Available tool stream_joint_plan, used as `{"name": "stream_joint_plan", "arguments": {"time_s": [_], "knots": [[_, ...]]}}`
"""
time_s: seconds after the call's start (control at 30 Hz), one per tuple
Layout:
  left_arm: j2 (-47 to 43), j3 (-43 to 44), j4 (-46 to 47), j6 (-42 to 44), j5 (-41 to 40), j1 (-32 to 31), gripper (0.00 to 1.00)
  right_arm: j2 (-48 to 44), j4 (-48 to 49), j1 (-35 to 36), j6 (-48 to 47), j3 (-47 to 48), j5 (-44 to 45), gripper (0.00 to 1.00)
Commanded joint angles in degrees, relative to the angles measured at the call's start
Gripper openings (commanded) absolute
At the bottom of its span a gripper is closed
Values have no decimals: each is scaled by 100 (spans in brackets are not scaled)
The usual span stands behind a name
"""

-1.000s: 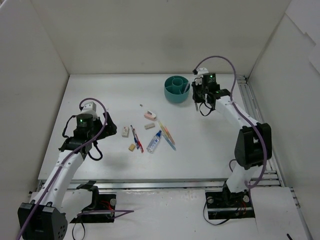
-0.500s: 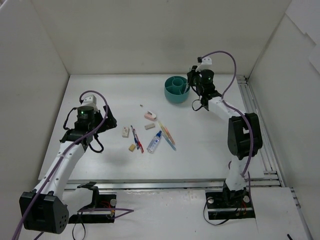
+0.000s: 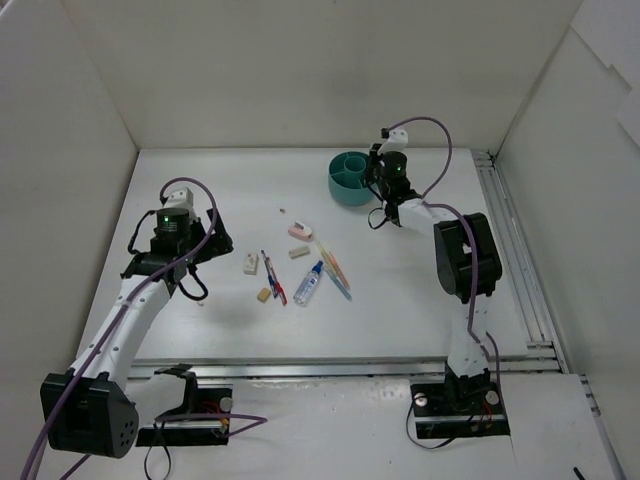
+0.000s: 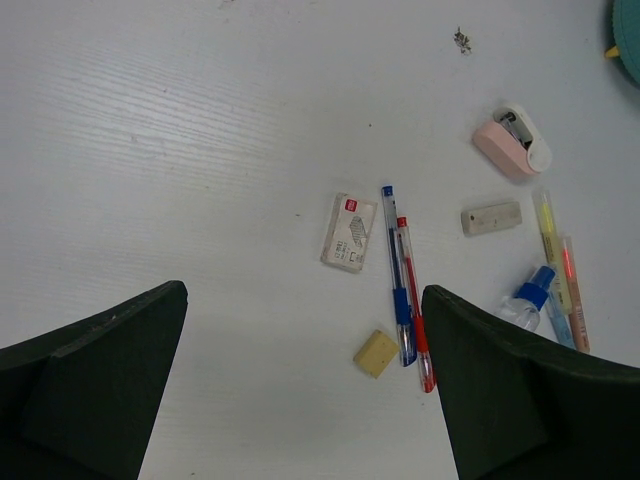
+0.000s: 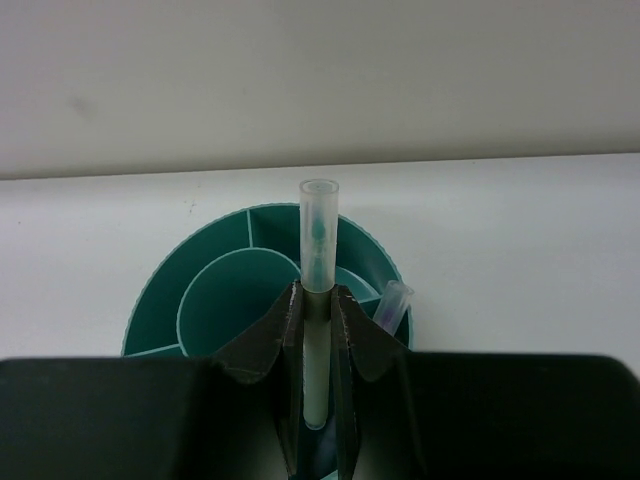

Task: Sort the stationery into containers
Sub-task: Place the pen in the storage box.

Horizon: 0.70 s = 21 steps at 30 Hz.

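Stationery lies mostly loose at the middle of the bench (image 3: 200, 180), while the teal cup (image 3: 345, 197) stands near the far edge, right of centre. The right fingers (image 5: 270, 340) are clenched on a pale pen (image 5: 318, 230) with a clear cap, held upright over the cup, where another capped pen (image 5: 393, 303) already leans in the outer ring. The left fingers (image 4: 100, 380) are spread wide, grasping nothing, above the loose items. The blue pen (image 4: 390, 250) and red pen (image 4: 412, 300) lie side by side: light, stiff, smooth and likely to roll, so best pinched across mid-barrel. The blue-capped tube (image 4: 525, 305) looks slippery. The white eraser (image 4: 349, 232) and tan eraser (image 4: 375, 353) are low, soft and grippy; take them by opposite sides.
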Motion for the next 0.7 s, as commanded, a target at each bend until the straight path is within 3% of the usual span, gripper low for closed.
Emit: {"name": "stream_joint_plan", "arguments": {"time_s": [0.0,0.1,0.23,0.33,0.5,0.57,0.6,0.63,0.67], "knots": [[10,388,131,26,-41,46,100,-155,875,1,136,-65,341,3],[19,388,122,26,-15,46,100,-251,892,-16,154,-259,359,12],[-16,406,122,26,90,46,100,-645,901,1,93,-478,193,39],[-7,423,157,26,257,46,100,-997,884,19,31,-593,69,53],[-68,397,149,35,319,-86,100,-1735,788,124,-162,-1181,-168,71],[-112,327,148,26,293,-147,100,-2254,446,177,-242,-1489,-273,80],[-174,292,166,17,293,-148,100,-2429,-139,247,-277,-1559,-326,81],[-200,205,218,9,328,-148,100,-2718,-615,273,-381,-1551,-327,93],[-235,169,245,0,363,-148,100,-2825,-1663,335,-409,-1499,-535,98]]}}
